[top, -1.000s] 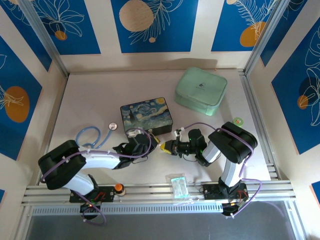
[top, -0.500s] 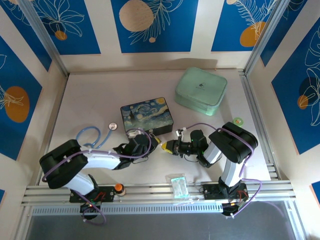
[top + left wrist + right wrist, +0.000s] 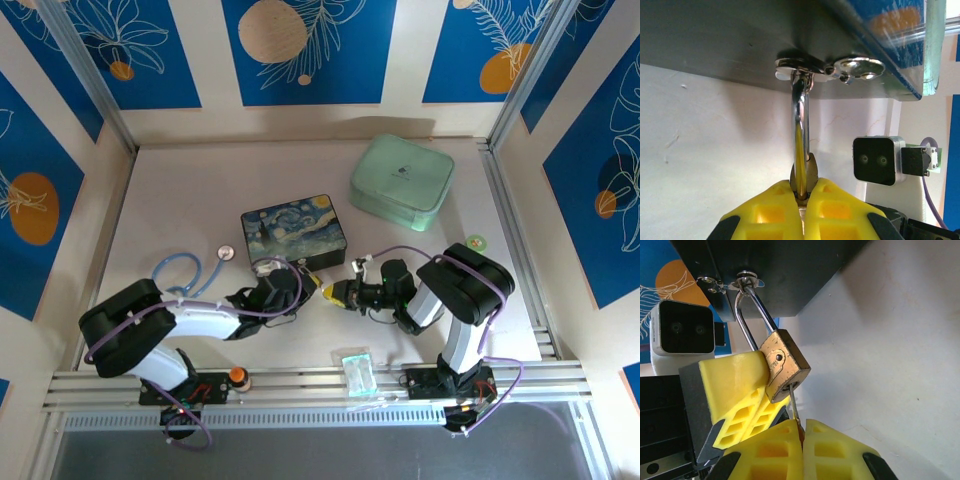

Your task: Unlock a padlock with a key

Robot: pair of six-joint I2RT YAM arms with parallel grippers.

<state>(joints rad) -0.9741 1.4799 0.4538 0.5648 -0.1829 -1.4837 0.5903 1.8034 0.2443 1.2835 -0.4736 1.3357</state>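
The brass padlock [image 3: 785,365] hangs by its silver shackle [image 3: 752,310] from the metal clasp [image 3: 747,280] of the painted box [image 3: 293,232]. My left gripper [image 3: 803,192] is shut on the padlock [image 3: 803,175], its yellow fingers [image 3: 735,390] pinching the body from the side. The thin key [image 3: 794,407] has its tip in the keyhole at the padlock's bottom. My right gripper [image 3: 801,437] is shut on the key's head. In the top view both grippers, left [image 3: 312,287] and right [image 3: 335,294], meet just in front of the box.
A mint-green zip case [image 3: 402,184] lies at the back right. A blue stethoscope [image 3: 185,270] lies left of the box. A small clear plastic packet [image 3: 357,371] rests on the front rail. A green round sticker [image 3: 475,240] sits near the right wall.
The right gripper has barely moved. The left arm has stayed put.
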